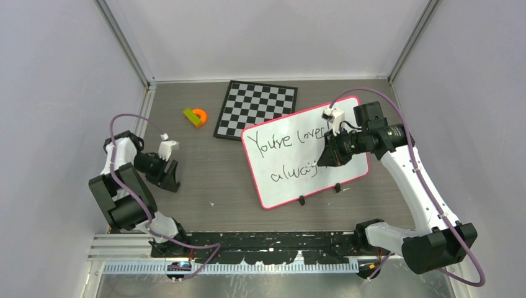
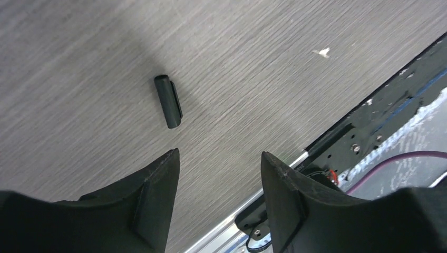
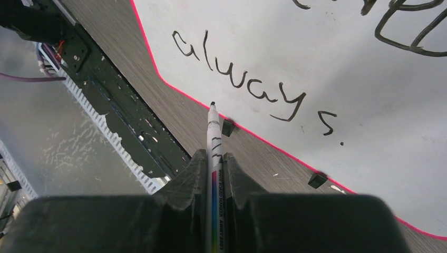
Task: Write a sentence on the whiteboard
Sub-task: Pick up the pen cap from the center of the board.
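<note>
My right gripper (image 3: 213,158) is clamped tight on a marker (image 3: 213,134). Its white barrel stands out between my fingers with the black tip forward, and its back end is buried in my jaws. The print on the barrel is too blurred to read. The tip sits over the white face of the whiteboard (image 3: 369,105), close to the word "always". I cannot tell whether it touches anything.

The whiteboard lies flat and skewed on the table (image 1: 205,167), right of centre, one corner touching or just overlapping the checkerboard (image 1: 256,108). From my right wrist the lower line of the sentence (image 3: 248,87) reads "always." with its full stop, but the upper line is cut off at the top edge, leaving only loops. From above, "You're" is clear, while my right arm covers the end of both lines.

My left gripper (image 2: 219,158) hangs over bare table on the left with its jaws partly spread and nothing between them. A small black cap (image 2: 168,101) lies on the wood just beyond my fingertips, apart from them. From above I cannot find it.

An orange and green thing (image 1: 196,117) sits left of the checkerboard, too small to make out.
</note>
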`<state>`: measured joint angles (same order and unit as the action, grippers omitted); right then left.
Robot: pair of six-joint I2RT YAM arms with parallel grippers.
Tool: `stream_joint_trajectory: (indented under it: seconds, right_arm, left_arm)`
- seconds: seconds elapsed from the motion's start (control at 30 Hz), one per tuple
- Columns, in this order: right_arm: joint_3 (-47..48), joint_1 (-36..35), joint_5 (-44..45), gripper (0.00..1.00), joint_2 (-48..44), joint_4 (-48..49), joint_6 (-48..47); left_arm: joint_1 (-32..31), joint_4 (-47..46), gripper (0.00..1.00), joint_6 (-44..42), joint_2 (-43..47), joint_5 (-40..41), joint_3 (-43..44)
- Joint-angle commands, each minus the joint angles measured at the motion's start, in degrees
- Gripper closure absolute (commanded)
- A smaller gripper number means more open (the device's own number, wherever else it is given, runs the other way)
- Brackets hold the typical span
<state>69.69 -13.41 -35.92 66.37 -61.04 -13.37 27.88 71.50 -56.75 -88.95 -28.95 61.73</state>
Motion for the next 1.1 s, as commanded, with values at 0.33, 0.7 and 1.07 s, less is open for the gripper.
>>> stream_joint_trajectory:
  seconds: [0.33,0.7,1.07]
  right_arm:
    - [1.4,0.0,-4.8,1.0,0.1,-3.4,-4.1]
    - [1.6,-0.4,-4.7,1.0,-0.6,-4.9,-5.0]
    - [4.7,-3.5,-5.7,1.0,-0.4,-4.8,-1.5]
  left_arm:
    - [-5.1,-21.7,0.5,5.0,1.9,8.8,-10.0]
    - [-13.7,-30.8,0.62,6.5,2.3,16.7,-19.1]
    - [-15.3,-20.6,1.0,9.3,9.9,6.7,-13.4]
